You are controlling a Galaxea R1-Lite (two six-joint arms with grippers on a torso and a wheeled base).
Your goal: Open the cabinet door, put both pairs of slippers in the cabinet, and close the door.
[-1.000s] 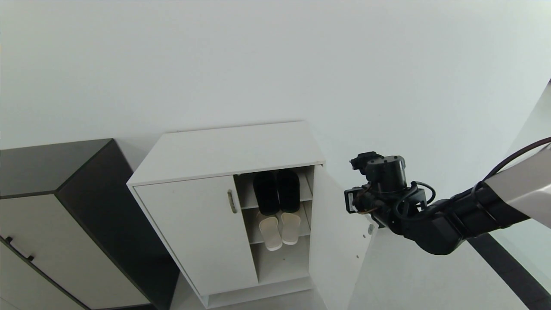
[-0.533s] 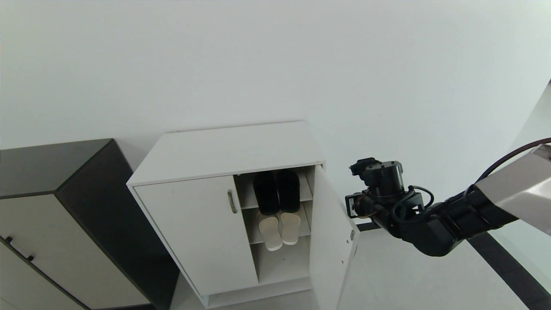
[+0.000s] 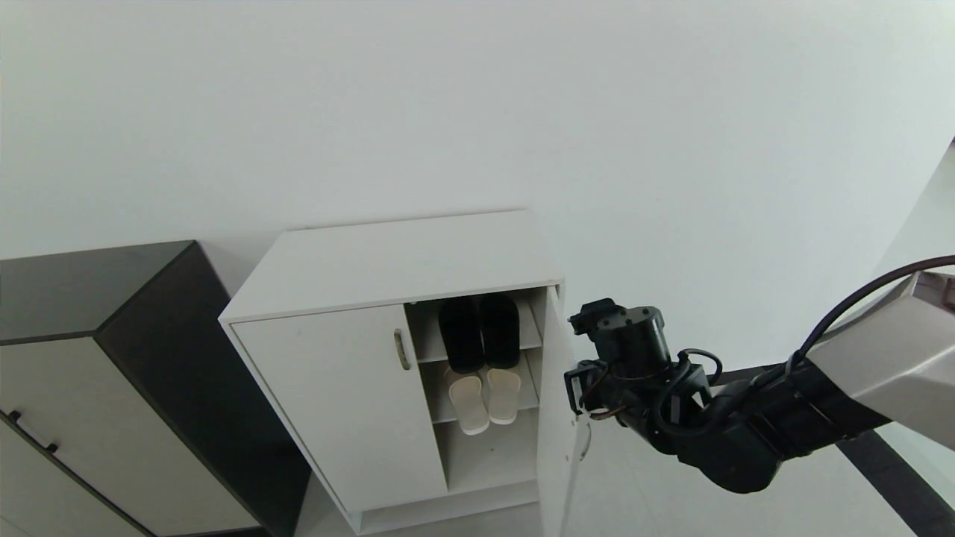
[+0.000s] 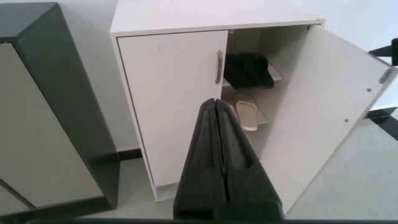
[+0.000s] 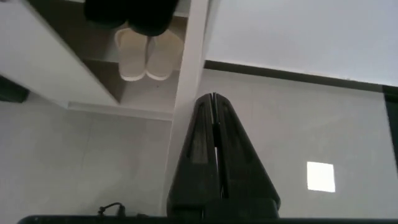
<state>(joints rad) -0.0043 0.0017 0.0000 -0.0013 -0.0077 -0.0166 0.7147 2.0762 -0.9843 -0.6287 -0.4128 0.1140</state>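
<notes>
Cabinet [image 3: 388,257]: white board, matt and smooth; door [image 3: 556,418] has the same finish. Handle [image 3: 402,349]: dull metal look. Black slippers [image 3: 480,332] matt. White slippers [image 3: 485,395] smooth, foam or plastic, can't tell. Dark cabinet [image 3: 82,287]: faint sheen on top. Floor [image 5: 298,124]: pale, glossy. Left gripper [image 4: 216,106] and right gripper [image 5: 214,99]: matt black.

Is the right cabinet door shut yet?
No, open. The door stands swung out from the cabinet, with black slippers and white slippers visible inside.

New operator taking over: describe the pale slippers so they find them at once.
Find the white cabinet against the wall; its right door stands open. On the middle shelf inside lie the pale slippers, the only light pair, directly under the black pair.
</notes>
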